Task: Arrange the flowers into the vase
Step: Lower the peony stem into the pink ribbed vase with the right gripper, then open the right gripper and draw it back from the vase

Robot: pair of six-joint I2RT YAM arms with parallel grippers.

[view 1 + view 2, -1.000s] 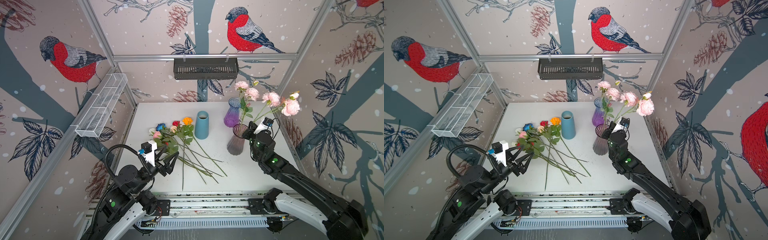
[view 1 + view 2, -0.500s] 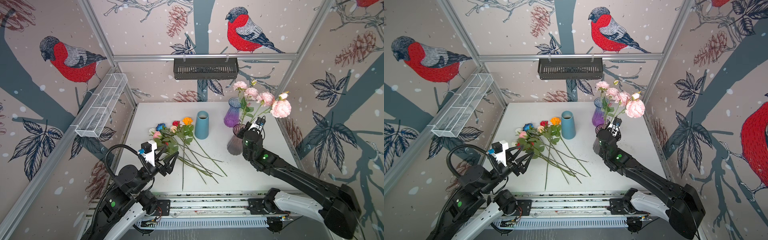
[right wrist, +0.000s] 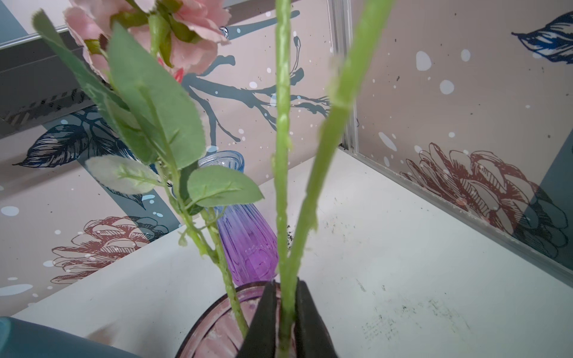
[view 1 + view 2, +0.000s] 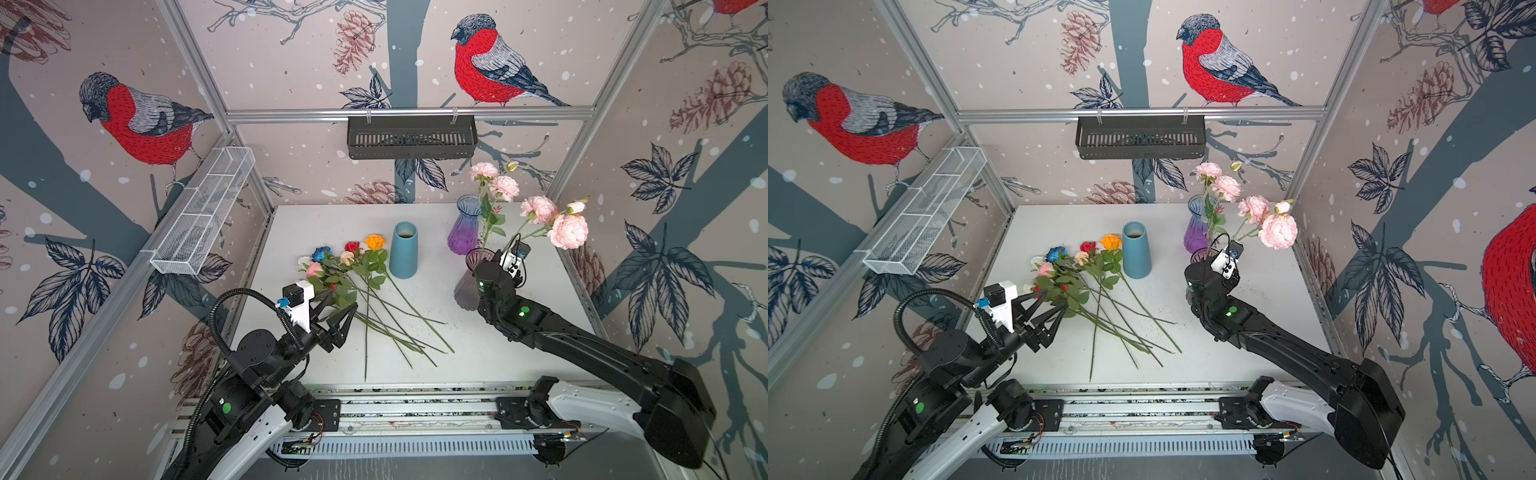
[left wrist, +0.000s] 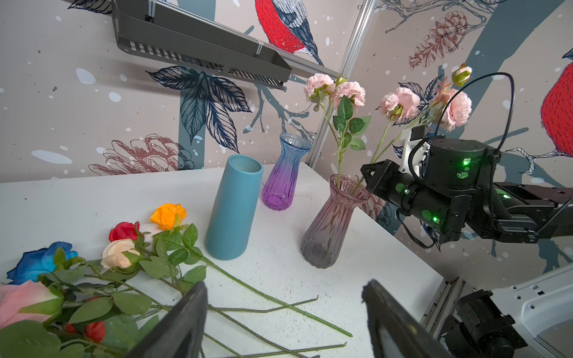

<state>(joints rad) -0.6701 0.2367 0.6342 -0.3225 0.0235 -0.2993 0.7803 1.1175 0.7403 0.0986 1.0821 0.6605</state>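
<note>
The flowers (image 4: 357, 270) are split: the right tool (image 3: 285, 305) pinches the green stem of a ruffled pink artificial spray (image 4: 568, 231), just over the mouth of a smoky-pink ribbed glass vase (image 4: 463, 291) at centre right in a top view; easing straight down before release should seat it. The left tool (image 4: 340, 301) gapes empty over loose mixed-colour roses (image 4: 375, 242) on the white worktop (image 4: 478, 357). Only the right wrist view shows the pinch; the left wrist view shows the vase whole.
</note>
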